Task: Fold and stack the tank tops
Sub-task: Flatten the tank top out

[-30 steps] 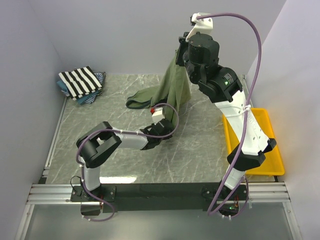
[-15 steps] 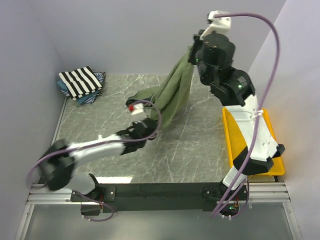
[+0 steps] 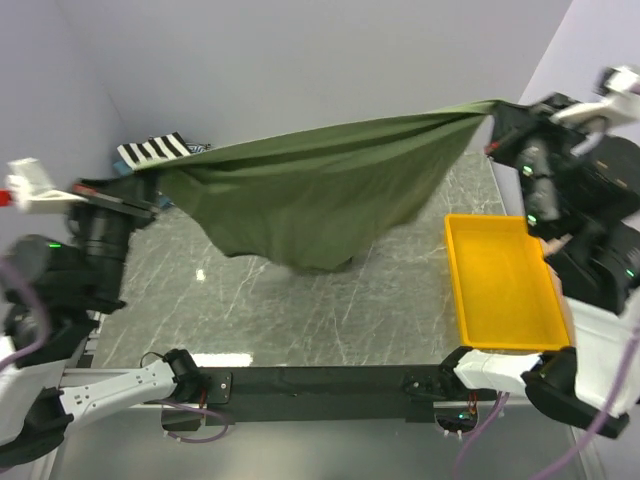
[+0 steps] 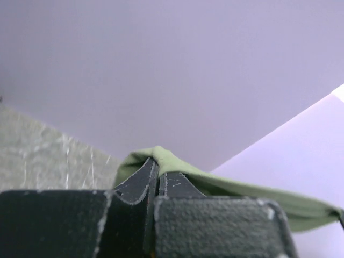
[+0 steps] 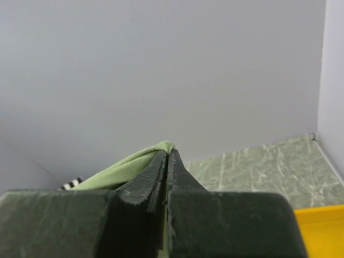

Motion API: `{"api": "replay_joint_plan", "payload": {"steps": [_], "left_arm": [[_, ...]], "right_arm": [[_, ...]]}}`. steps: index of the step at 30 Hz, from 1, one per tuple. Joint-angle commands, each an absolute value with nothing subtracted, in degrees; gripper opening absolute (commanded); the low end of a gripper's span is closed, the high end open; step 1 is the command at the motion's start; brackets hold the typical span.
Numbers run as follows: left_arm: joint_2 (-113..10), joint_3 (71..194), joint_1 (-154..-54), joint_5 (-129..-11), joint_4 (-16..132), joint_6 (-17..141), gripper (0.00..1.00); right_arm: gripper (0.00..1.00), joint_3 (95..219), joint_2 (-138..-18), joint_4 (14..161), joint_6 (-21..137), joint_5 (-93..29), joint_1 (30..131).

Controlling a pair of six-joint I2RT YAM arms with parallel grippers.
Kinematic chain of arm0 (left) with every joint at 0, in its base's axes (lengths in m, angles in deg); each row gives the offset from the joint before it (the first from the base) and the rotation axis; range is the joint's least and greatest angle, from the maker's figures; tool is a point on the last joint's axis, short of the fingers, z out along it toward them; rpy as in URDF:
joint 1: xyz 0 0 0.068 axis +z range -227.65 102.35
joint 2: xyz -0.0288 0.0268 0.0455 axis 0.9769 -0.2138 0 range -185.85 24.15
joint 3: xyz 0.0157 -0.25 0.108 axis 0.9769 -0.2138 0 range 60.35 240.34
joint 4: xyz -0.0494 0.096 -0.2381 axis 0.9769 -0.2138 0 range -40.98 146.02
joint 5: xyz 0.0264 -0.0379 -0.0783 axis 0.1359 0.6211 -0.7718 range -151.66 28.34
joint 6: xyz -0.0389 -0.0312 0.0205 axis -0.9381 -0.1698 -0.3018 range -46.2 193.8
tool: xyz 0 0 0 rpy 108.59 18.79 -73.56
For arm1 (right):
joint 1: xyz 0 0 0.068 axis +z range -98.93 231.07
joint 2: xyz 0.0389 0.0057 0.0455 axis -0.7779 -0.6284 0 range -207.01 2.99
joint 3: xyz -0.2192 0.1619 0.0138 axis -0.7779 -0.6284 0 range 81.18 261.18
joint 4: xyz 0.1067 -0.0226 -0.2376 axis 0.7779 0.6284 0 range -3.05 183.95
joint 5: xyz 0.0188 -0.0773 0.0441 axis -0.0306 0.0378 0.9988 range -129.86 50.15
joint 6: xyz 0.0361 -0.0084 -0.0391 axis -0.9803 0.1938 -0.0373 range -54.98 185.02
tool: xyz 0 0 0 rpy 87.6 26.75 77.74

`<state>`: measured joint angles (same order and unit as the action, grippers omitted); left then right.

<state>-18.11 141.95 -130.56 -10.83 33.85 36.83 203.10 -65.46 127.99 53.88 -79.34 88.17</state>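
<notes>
Left claw (image 3: 150, 205) and right claw (image 3: 493, 128) each pinch the olive tank top (image 3: 320, 190), stretched taut. It hangs left of the yellow tray (image 3: 500, 285).

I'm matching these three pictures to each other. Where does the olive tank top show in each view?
Top external: olive tank top stretched in the air across the middle, from left gripper to right gripper.
Left wrist: the top is a fold pinched at the fingertips, lower centre, trailing right.
Right wrist: the top is a fold pinched at the fingertips, lower centre, trailing left.
Shared landmark: the marble table.
</notes>
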Motion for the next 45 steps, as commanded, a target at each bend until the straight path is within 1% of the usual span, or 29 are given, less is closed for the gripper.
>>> {"api": "replay_joint_plan", "payload": {"steps": [1,2,5,8,14,16,17,19,20,21,23,24,26,27,28,29,30,31,33,34,36,37,39,42,45], "left_arm": [[-22.06,149.18,-130.30,-9.54,34.65,49.70,0.01],[-22.60,152.77,-130.30,-10.06,35.27,50.59,0.01],[-25.23,157.88,-130.21,-10.85,37.20,54.36,0.01],[-27.78,160.97,-130.30,-10.60,40.54,58.23,0.01],[-33.93,162.21,-130.21,-10.16,50.03,66.14,0.00],[-37.43,162.12,-129.43,-10.68,54.24,69.48,0.01],[-39.11,163.25,-128.03,-14.42,54.17,69.41,0.01],[-45.06,168.24,-116.38,-23.37,47.89,61.10,0.01],[-47.45,170.10,-111.02,-36.04,46.11,56.88,0.01],[-52.35,171.60,-102.53,-40.87,45.83,50.83,0.01],[-57.47,176.25,-97.54,-47.74,48.79,47.80,0.01],[-63.24,181.58,-93.08,-53.43,49.60,44.56,0.01],[-70.20,189.68,-89.27,-58.56,50.74,41.21,0.01],[-73.81,193.90,-86.56,-62.58,51.62,38.49,0.01],[-80.37,201.60,-85.57,-63.93,52.67,37.34,0.01],[-83.31,204.80,-84.69,-65.33,55.55,36.37,0.01],[-87.69,207.36,-83.12,-67.44,58.36,34.79,0.01],[-89.12,209.30,-82.32,-68.24,60.74,33.99,0.01],[-90.19,208.01,-80.22,-68.95,69.15,32.32,0.01],[-90.28,206.17,-79.59,-69.30,71.47,32.14,0.01],[-91.33,206.33,-77.84,-69.91,75.76,31.44,0.01],[-91.86,206.68,-77.83,-70.27,76.58,30.74,0.01],[-93.08,206.95,-74.07,-71.06,79.12,27.33,0.01],[-93.79,208.00,-72.21,-71.68,80.89,25.46,0.01],[-92.83,205.90,-71.50,-73.25,81.51,24.50,0.01]], "right_arm": [[0.00,202.11,-62.67,123.43,53.15,-79.50,87.81],[0.00,202.46,-62.58,123.43,53.24,-79.23,87.81],[0.00,204.22,-63.02,123.43,53.77,-78.97,87.81],[0.00,204.40,-63.89,122.46,54.73,-78.70,87.81],[0.00,202.03,-67.32,116.32,57.64,-78.44,86.85],[0.00,202.55,-70.13,113.69,57.90,-75.30,85.09],[0.00,202.99,-71.35,112.97,57.73,-73.80,84.04],[0.00,204.74,-75.57,110.61,56.68,-68.54,80.00],[0.00,205.53,-77.15,109.90,56.32,-66.25,78.59],[0.00,206.32,-80.56,108.93,55.10,-64.66,75.45],[0.00,209.84,-84.27,106.21,54.13,-59.82,72.70],[0.00,213.41,-88.55,104.46,53.08,-58.76,70.17],[0.00,217.56,-93.05,102.08,51.93,-55.17,67.60],[0.00,219.84,-97.51,100.94,50.53,-54.10,66.55],[0.00,224.13,-99.65,98.14,49.91,-52.96,64.45],[0.00,226.00,-103.24,96.29,49.29,-51.30,63.65],[0.00,228.28,-104.58,94.35,48.24,-50.76,62.77],[0.00,228.57,-105.55,89.72,47.97,-50.41,61.72],[0.00,227.17,-106.78,84.34,48.14,-50.31,61.18],[0.00,226.47,-106.87,79.88,48.49,-50.49,60.83],[0.00,224.97,-106.87,75.20,49.28,-50.49,60.65],[0.00,224.62,-106.79,74.30,49.38,-50.49,60.56],[0.00,223.74,-106.44,72.20,49.64,-50.66,60.39],[0.00,223.47,-106.44,71.31,49.29,-50.40,59.51],[0.00,221.20,-105.56,71.31,48.59,-50.40,58.89]]}}
